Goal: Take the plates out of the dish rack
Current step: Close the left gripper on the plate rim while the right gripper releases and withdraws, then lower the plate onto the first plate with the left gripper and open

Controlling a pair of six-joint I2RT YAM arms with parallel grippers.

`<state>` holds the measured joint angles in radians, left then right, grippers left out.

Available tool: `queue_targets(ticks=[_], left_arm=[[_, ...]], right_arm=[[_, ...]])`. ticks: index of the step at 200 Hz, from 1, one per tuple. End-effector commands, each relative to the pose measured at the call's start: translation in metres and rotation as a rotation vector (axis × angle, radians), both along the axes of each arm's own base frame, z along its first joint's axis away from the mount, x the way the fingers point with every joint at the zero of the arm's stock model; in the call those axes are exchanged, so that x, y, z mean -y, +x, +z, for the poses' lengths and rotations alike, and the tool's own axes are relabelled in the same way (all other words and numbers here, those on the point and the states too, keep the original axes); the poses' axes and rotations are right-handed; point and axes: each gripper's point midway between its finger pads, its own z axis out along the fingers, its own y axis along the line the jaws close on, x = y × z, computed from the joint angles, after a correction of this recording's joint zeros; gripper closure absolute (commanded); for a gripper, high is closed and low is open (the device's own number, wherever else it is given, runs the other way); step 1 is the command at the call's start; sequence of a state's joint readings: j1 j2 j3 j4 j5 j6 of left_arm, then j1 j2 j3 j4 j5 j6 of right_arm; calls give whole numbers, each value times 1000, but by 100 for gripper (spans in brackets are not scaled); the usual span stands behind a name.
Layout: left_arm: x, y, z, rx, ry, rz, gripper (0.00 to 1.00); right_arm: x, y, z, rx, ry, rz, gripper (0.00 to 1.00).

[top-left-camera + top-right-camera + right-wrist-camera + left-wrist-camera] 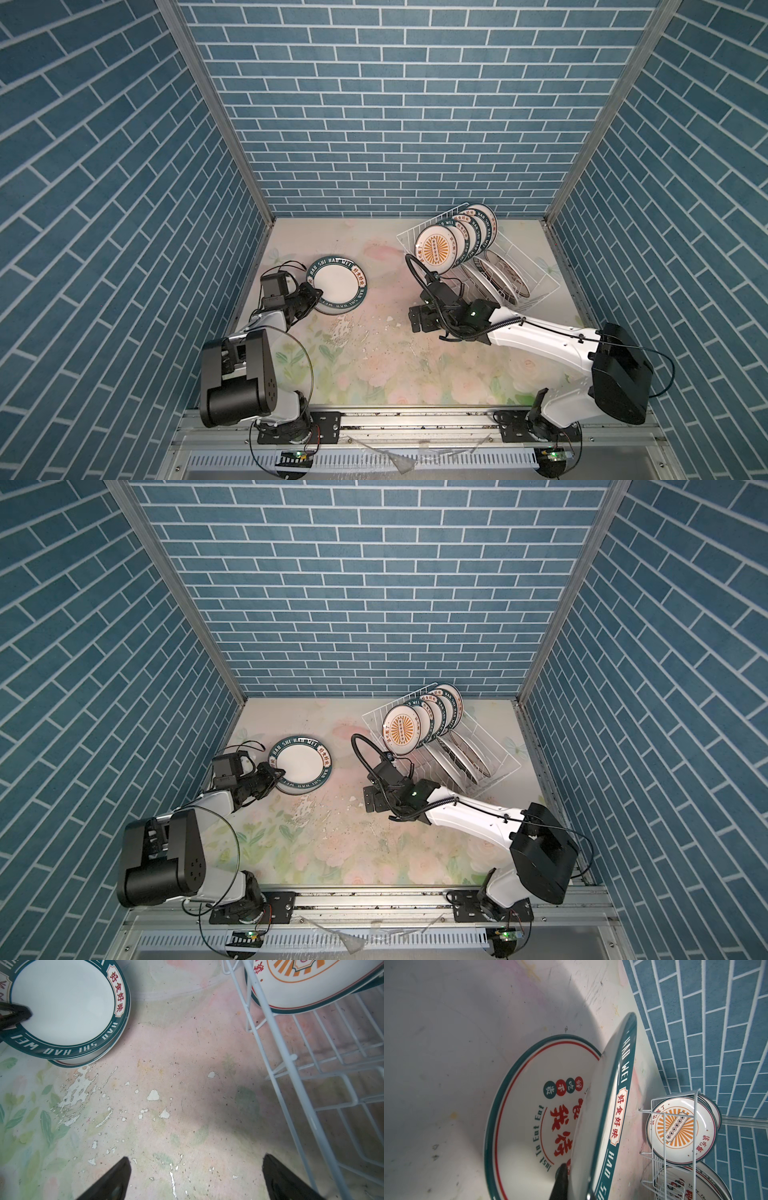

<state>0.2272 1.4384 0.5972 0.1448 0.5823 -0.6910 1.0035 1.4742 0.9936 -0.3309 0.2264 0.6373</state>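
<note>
My left gripper (pixel 311 291) (pixel 276 774) (pixel 575 1180) is shut on the near-left rim of a green-rimmed white plate (pixel 338 282) (pixel 301 762) (pixel 618 1105) (pixel 62 1001). That plate is held at a tilt just over a second plate (pixel 525 1126) with red characters, which lies flat on the table. At the back right, the white wire dish rack (pixel 429 220) (pixel 505 756) (pixel 291 1076) holds several upright plates. The front one is a sunburst plate (pixel 434 251) (pixel 401 731) (pixel 679 1128). My right gripper (pixel 419 318) (pixel 372 800) (pixel 195 1163) hangs open and empty over the table, beside the rack's near-left corner.
More plates (pixel 503 270) lean in the rack's near row. The floral tabletop (pixel 374 353) is worn and flaking between the arms. Blue brick walls (pixel 374 124) close in the back and both sides.
</note>
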Motion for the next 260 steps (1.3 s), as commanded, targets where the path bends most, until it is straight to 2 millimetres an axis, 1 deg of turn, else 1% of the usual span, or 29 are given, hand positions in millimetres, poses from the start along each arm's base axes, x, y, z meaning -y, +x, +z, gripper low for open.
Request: queue_targets(ticks=[1, 17, 43, 61, 98, 118, 148, 163, 165, 168, 190, 206, 242, 260], left_arm=[[-4, 7, 8, 32, 16, -6, 94], [-4, 7, 8, 29, 16, -6, 88], [-3, 7, 7, 17, 11, -12, 82], [-3, 4, 3, -5, 14, -9, 72], [-7, 0, 0, -37, 39, -8, 66], [-9, -2, -1, -63, 60, -7, 56], [-13, -7, -5, -107, 96, -9, 51], [-15, -15, -13, -152, 116, -12, 49], [-16, -11, -8, -140, 121, -11, 49], [-17, -10, -6, -140, 125, -11, 49], [-18, -10, -10, -172, 141, -23, 46], [-15, -8, -15, -195, 150, -40, 43], [-3, -3, -19, -231, 216, -97, 41], [1, -1, -19, -234, 223, -105, 41]], right_arm=[[8, -7, -3, 0, -27, 30, 1], [8, -9, -2, 2, -19, 35, 1], [9, -13, -1, -3, -9, 42, 1], [11, -13, 1, 1, -15, 42, 1], [14, -15, 5, 6, -12, 45, 1], [15, -16, 3, 5, -10, 47, 1], [15, -17, 3, 0, -17, 51, 1], [14, -17, 3, 0, -17, 57, 1], [14, -17, 3, -1, -18, 58, 1], [14, -18, 3, 0, -19, 59, 1], [13, -17, 4, 0, -18, 64, 1], [12, -18, 4, -1, -17, 71, 1], [13, -19, 0, -6, -33, 78, 1], [13, -19, 0, -7, -36, 81, 1]])
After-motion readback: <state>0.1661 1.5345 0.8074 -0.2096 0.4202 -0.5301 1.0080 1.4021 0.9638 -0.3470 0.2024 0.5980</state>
